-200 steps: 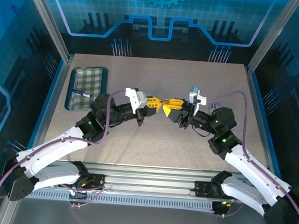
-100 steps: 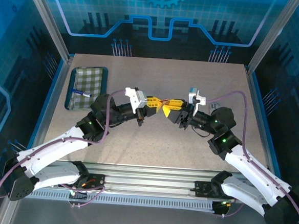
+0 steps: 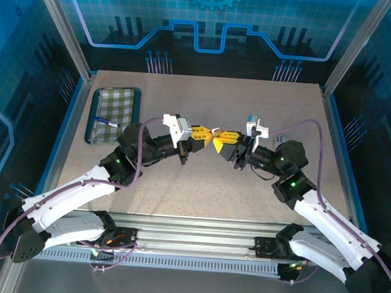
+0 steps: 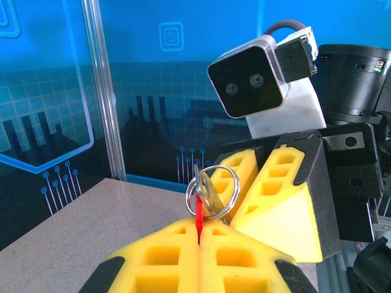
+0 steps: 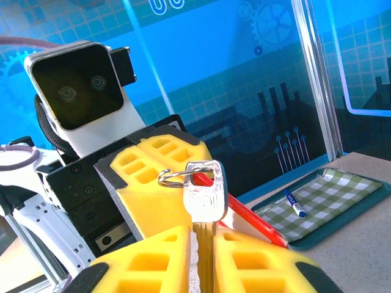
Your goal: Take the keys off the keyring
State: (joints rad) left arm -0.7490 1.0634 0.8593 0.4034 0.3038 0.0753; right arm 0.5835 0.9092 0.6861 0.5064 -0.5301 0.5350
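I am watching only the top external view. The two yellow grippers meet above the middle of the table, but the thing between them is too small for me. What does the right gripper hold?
Observer: In the right wrist view, the right gripper pinches the shank of a silvery metal key, and the key's head sticks out beyond the fingertips.
Operator: And the left gripper, is it holding something too?
Observer: Yes. In the left wrist view, the left gripper is shut on a thin red strip that reaches up to a silver wire ring.
Operator: Is the key already off that ring?
Observer: Not yet. In the right wrist view the ring passes through the hole in the key's head.
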